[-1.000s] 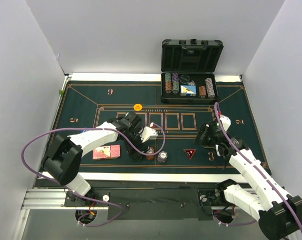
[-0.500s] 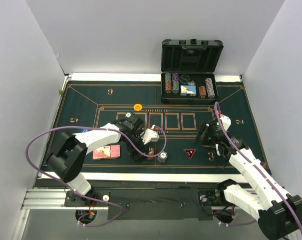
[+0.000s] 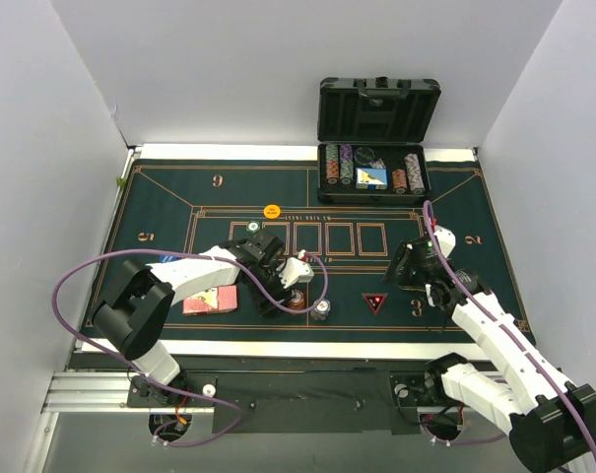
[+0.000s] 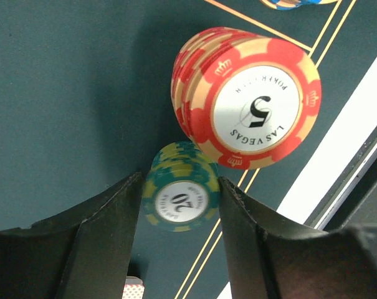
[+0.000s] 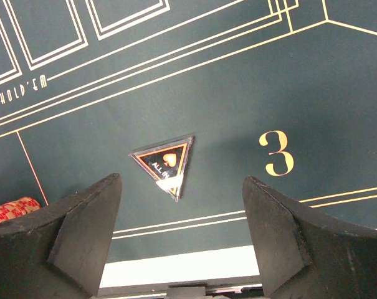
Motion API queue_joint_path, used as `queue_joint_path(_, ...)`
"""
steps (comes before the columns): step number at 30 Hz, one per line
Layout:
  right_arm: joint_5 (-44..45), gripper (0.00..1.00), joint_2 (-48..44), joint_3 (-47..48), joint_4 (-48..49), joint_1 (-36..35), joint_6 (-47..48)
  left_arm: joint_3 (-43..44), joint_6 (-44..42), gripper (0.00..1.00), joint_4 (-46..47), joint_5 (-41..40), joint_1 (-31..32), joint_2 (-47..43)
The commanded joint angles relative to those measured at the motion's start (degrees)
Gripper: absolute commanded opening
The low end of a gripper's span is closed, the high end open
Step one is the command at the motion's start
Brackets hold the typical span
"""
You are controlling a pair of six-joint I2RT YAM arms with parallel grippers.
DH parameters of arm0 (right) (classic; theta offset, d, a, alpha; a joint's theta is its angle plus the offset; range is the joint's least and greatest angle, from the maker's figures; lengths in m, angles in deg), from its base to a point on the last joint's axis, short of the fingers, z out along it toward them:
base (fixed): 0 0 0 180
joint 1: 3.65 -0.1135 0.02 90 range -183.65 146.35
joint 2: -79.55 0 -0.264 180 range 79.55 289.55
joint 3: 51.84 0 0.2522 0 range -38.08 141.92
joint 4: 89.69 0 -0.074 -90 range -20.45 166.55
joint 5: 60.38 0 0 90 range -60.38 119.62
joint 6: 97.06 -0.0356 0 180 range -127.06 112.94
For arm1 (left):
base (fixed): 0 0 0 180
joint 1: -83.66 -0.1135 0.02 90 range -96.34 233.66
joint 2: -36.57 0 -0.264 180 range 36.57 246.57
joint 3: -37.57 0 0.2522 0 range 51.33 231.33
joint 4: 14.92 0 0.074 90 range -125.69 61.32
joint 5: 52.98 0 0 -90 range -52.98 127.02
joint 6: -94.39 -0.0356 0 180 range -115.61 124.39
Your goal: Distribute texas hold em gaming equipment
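poker chips in a short green stack [image 4: 181, 200] marked 20 sit exactly between the fingertips of the left tool [image 4: 179, 182]. its jaws stand narrowed to the width of the stack, one against each side, so the tool is clamped on the green stack. whether the stack rests on the mat [image 4: 63, 93] or is raised off it cannot be told. just beyond the tips and a little to their right stands a taller red stack [image 4: 247, 106] marked 5, close beside the green one; whether the two touch cannot be told. seen from above, a grey stack [image 3: 320, 311] lies past the red stack on the side away from this tool, near the white edge of the tabletop [image 3: 278, 347]. behind the tool, beside its arm, a pile of cards [image 3: 210, 300] lies on the mat with red backs up, and an orange button [image 3: 271, 211] sits well apart from the tool toward the far wall.

the right tool [image 5: 182, 182] hangs over the mat with its jaws wide apart, gripping nothing. just beyond its tips lies a triangular all-in marker [image 5: 165, 163], flat on the felt, with a gold 3 printed to the right of it. well ahead of this tool, at the far edge of the mat, the open case [image 3: 376, 108] holds rows of more chips [image 3: 339, 165].
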Motion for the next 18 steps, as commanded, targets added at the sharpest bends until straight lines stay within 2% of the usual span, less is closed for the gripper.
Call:
queue_joint_path(1,1.26,0.73,-0.19,1.36,-1.58,0.49,0.09,0.19,0.22,0.57,2.03,-0.38,0.27,-0.86)
queue_joint_path(9,1.08,0.73,-0.54,1.10,-1.49,0.49,-0.08,0.80,0.13,0.52,-0.25,-0.29,0.45,-3.14)
queue_joint_path(11,1.08,0.73,-0.37,1.10,-1.49,0.49,-0.17,0.89,0.13,0.47,-0.87,0.23,0.36,-3.93)
queue_joint_path(18,1.26,0.73,-0.45,0.66,-1.49,0.49,-0.35,-0.34,0.57,0.39,-0.17,0.06,1.06,-4.11)
